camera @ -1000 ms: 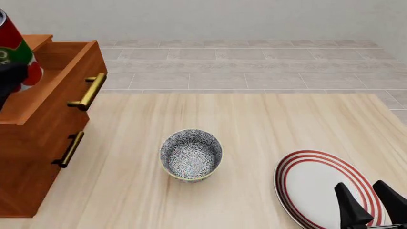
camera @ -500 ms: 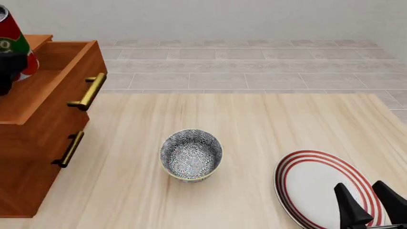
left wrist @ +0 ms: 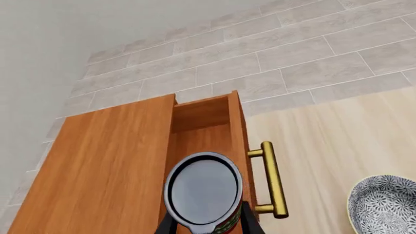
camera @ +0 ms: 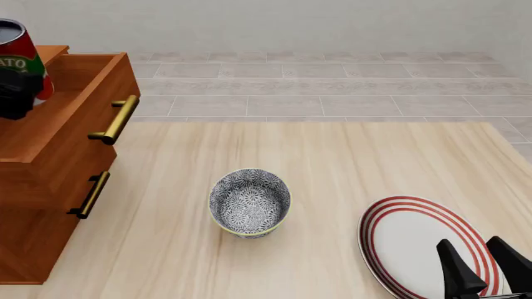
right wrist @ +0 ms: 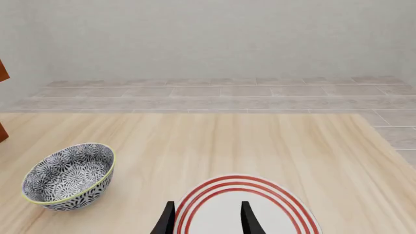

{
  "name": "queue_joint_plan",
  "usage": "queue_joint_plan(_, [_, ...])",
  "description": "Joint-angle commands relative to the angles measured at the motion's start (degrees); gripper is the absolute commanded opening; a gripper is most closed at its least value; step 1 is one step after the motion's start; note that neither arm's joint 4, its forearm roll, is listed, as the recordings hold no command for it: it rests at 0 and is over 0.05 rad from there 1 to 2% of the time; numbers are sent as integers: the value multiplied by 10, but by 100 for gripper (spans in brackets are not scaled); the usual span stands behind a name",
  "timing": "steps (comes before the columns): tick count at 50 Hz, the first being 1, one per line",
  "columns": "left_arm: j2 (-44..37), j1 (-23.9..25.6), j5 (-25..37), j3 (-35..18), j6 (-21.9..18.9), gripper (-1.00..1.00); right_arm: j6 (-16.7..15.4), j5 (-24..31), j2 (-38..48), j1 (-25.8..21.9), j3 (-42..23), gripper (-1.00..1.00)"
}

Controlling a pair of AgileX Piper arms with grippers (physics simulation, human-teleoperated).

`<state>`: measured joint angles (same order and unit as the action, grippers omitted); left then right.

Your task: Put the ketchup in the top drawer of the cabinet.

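Red-brown wood makes the cabinet (camera: 37, 205), and its top drawer (camera: 71, 103) is pulled open. The left gripper (left wrist: 208, 225) squeezes the shiny round ketchup (left wrist: 203, 193) can right above it. I think it needs to go down, then let go. Bowl (camera: 249, 202) sits mid-table. The right gripper (camera: 489, 268) hangs open over a striped plate (camera: 399, 240).

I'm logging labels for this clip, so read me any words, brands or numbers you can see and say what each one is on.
"ATO": white letters on the ketchup label in the front view, the rest of the word cut off by the picture's edge.
No other text is visible on the cabinet, bowl or plate.
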<state>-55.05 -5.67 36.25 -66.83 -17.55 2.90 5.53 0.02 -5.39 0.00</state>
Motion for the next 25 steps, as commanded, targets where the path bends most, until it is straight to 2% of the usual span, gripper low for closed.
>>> queue_joint_plan(1, [-24,-19,-21,8,-11,-100,-1,1,0,0,0,100])
queue_joint_plan(25, [-30,-27,-45,46,-10,-100,-3,4,0,0,0,100])
